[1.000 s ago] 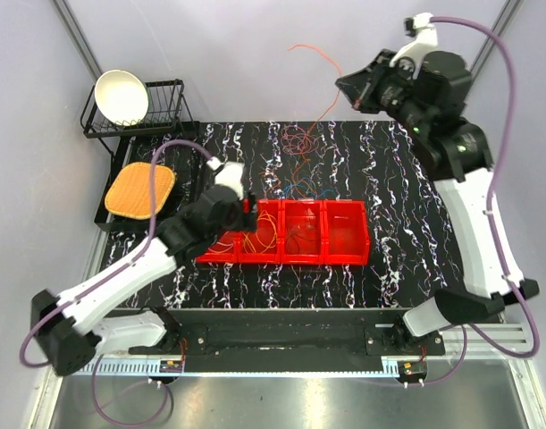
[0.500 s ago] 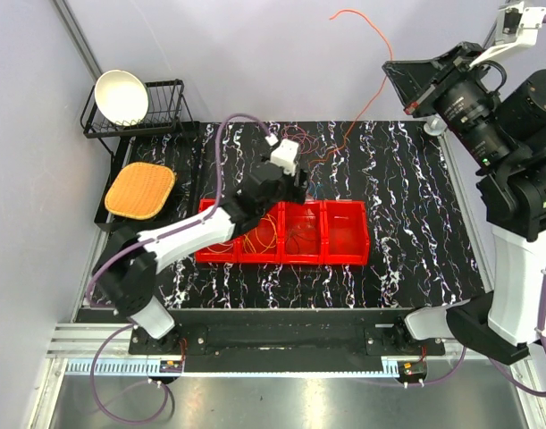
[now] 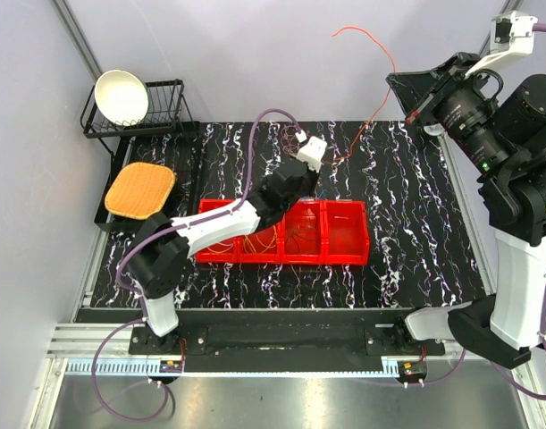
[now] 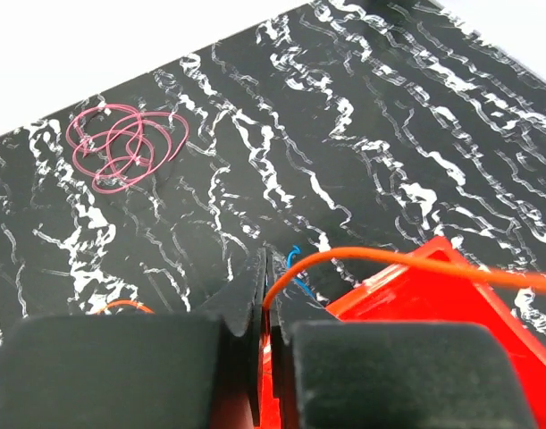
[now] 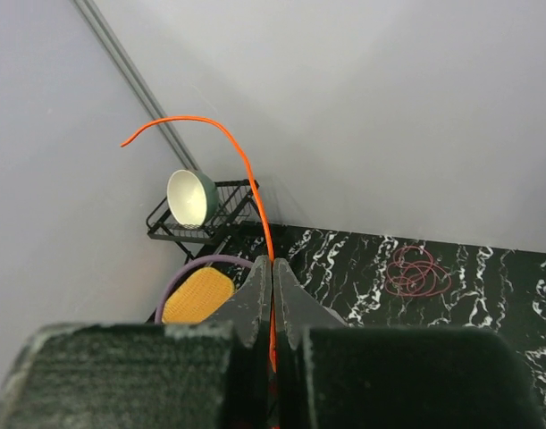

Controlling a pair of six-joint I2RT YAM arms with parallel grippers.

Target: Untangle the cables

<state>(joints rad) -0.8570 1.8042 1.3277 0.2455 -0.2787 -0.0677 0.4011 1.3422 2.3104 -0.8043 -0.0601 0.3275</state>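
One orange cable (image 3: 382, 100) runs slack through the air between both grippers. My right gripper (image 3: 396, 82) is high at the back right and shut on it (image 5: 273, 268); the cable's free end (image 5: 221, 130) arcs upward. My left gripper (image 3: 319, 174) reaches past the red bin's back edge and is shut on the same cable's lower part (image 4: 268, 268). A pink-red cable coil (image 4: 125, 147) lies on the mat farther back. A short blue cable (image 4: 295, 259) lies just ahead of the left fingertips. A thin orange-yellow cable loop (image 3: 257, 241) sits in a left compartment of the bin.
The red bin (image 3: 346, 234) with several compartments stands mid-mat on the black marbled mat (image 3: 415, 214). A wire rack holding a white bowl (image 3: 121, 96) stands at the back left, with an orange woven pad (image 3: 140, 189) in front of it.
My left arm swung from the bin's left end to behind the bin and closed on the orange cable. My right arm rose, lifting that cable off the mat.
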